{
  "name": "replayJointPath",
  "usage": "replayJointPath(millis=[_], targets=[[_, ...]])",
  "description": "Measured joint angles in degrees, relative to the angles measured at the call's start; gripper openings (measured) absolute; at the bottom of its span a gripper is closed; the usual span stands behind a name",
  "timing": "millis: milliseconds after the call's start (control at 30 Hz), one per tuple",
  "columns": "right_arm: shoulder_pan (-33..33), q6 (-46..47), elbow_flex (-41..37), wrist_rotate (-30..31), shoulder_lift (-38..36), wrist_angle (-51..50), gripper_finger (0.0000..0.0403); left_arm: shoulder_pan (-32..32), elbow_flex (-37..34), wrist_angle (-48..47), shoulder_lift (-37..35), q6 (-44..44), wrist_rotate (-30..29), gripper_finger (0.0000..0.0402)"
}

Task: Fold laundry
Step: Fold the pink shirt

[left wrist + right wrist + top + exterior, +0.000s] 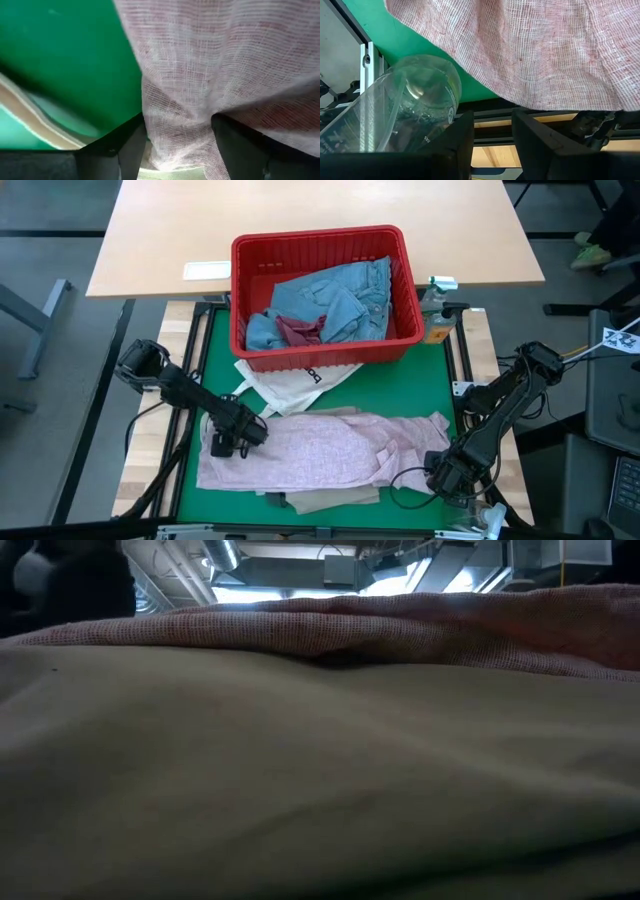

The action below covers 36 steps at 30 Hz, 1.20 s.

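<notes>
One thin, mottled pink woven top (320, 448) is being spread flat on the green mat (400, 385); its soft, floppy edge is lying between the left gripper (177, 142)'s parted fingers; corners are judged best grabbed; the right gripper (492, 131)'s fingers are being held apart, empty.

A red plastic basket with slotted walls (320, 345) is sitting at the far edge of the green mat (400, 390) that is covering the desk. A white tote bag with black lettering (290, 385) is lying just in front of the basket, its edge tucking under it. A clear plastic bottle (395, 115) is standing upright at the mat's edge. A large pale wooden tabletop (160, 230) is standing beyond the basket, carrying a small white label (206, 270).
</notes>
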Motion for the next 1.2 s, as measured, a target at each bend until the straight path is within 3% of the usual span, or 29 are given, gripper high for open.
replayJointPath(millis=[200,533,900,1200], targets=[[0.0,0.0,0.0,0.0,0.0,-0.01,0.0131,2.21,-0.14,0.6,0.19,2.34,2.0,0.0161],[0.01,-0.01,0.0,0.0,0.0,-0.03,0.0131,3.94,2.95,-4.55,0.63,2.33,1.63,0.001],[0.02,-0.08,3.6,1.02,0.0,-0.84,0.0131,3.07,16.31,-18.88,0.48,6.14,5.21,0.0003],[0.04,-2.15,11.3,14.61,-0.02,-0.6,0.0131,3.05,23.97,-19.27,0.41,8.33,9.32,0.0002]])
